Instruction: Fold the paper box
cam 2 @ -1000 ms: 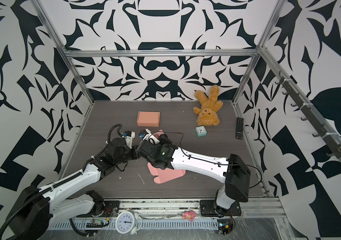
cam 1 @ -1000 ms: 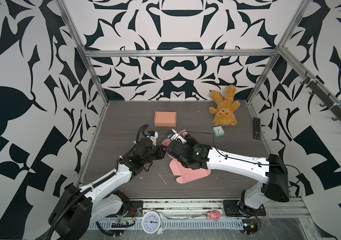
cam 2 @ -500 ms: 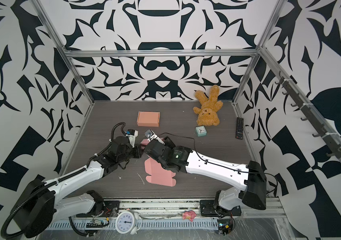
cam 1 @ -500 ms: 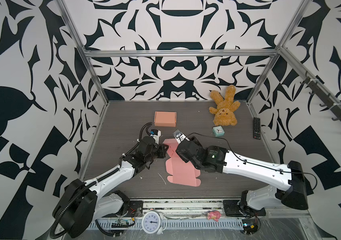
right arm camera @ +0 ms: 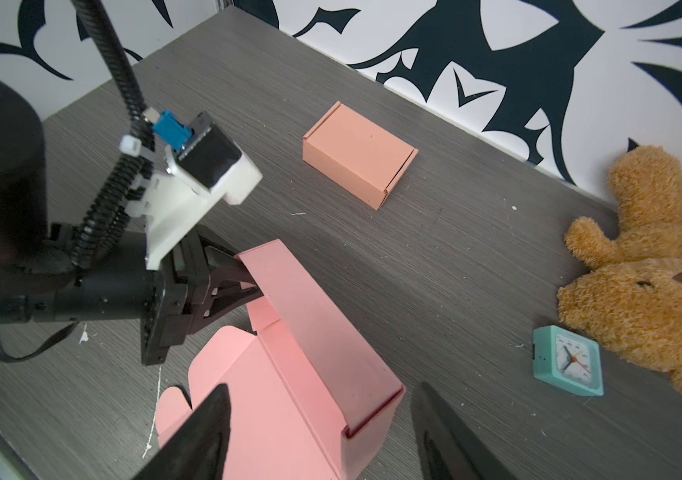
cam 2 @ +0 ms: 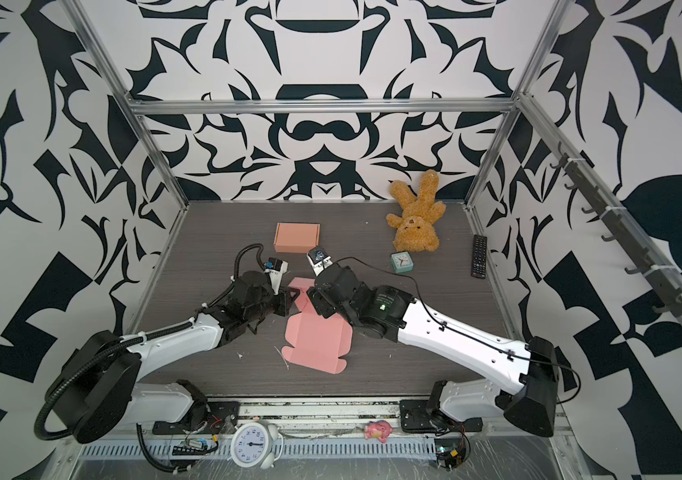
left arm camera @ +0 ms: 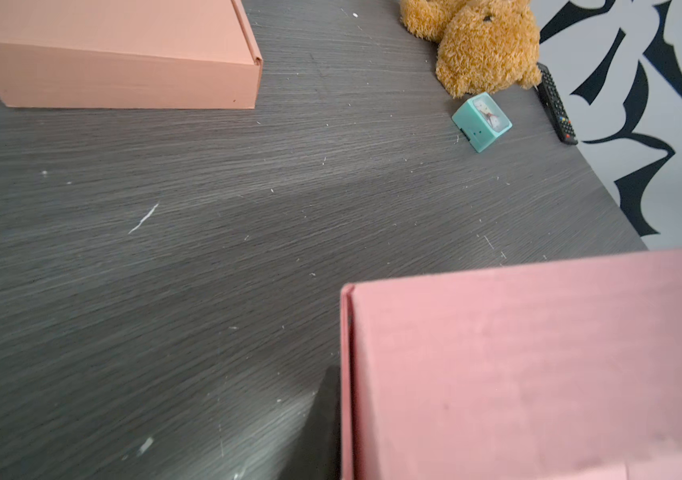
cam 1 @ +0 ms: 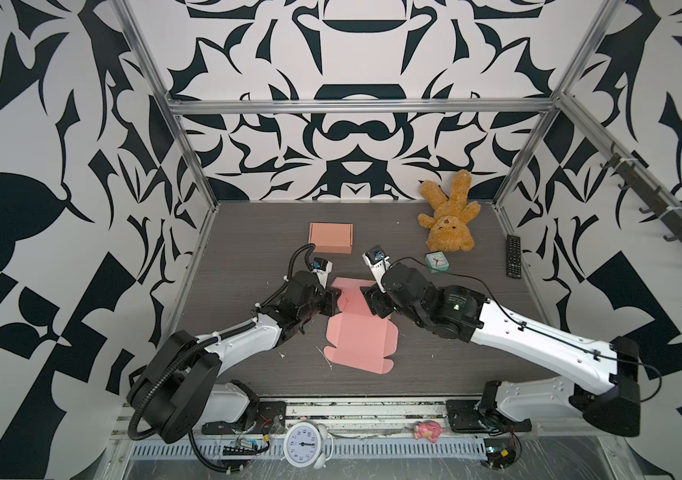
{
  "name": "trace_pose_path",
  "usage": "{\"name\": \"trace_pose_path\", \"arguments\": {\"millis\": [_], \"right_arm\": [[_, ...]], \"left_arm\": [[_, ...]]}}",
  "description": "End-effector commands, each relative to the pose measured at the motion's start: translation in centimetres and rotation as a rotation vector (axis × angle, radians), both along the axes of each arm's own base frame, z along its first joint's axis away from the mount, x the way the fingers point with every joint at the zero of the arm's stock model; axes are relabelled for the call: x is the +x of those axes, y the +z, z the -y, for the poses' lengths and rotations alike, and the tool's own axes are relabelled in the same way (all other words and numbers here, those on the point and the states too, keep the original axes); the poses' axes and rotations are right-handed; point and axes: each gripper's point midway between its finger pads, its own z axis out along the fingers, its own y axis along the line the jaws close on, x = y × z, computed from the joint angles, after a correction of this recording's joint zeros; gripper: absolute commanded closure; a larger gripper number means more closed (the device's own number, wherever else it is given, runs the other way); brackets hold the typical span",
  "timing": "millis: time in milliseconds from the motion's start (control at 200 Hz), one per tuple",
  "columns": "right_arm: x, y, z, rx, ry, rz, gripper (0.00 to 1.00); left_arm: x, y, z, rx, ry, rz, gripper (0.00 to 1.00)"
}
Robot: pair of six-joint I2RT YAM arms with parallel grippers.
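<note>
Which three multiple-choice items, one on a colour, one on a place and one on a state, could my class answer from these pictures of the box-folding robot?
1. The clock is:
A red
B teal
C yellow

2. The clock lies:
A beside the teddy
B on top of it
C under it

3. The left pincer is:
A open
B shut on the clock
C shut on the pink box

Answers:
1 B: its case shows teal in both top views.
2 A: it stands just beside the teddy's head.
3 C: in the right wrist view its jaws clamp the pink box's raised flap.
</note>
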Motion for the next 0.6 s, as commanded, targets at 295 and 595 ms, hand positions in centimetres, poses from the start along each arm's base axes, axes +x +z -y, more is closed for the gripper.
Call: {"name": "trace_pose_path", "arguments": {"millis": [295, 595], "right_arm": [[0.8, -2.9, 0.2, 0.08, 0.016, -0.129, 0.3], [1.0, -6.6, 0.8, 0.018, -0.003, -0.202, 0.3]], "left_arm": [[-0.8, 0.8, 4.2, 0.069, -0.161, 0.189, 0.83], [-1.5, -1.1, 6.3, 0.174, -0.208, 0.247, 0.83]]}}
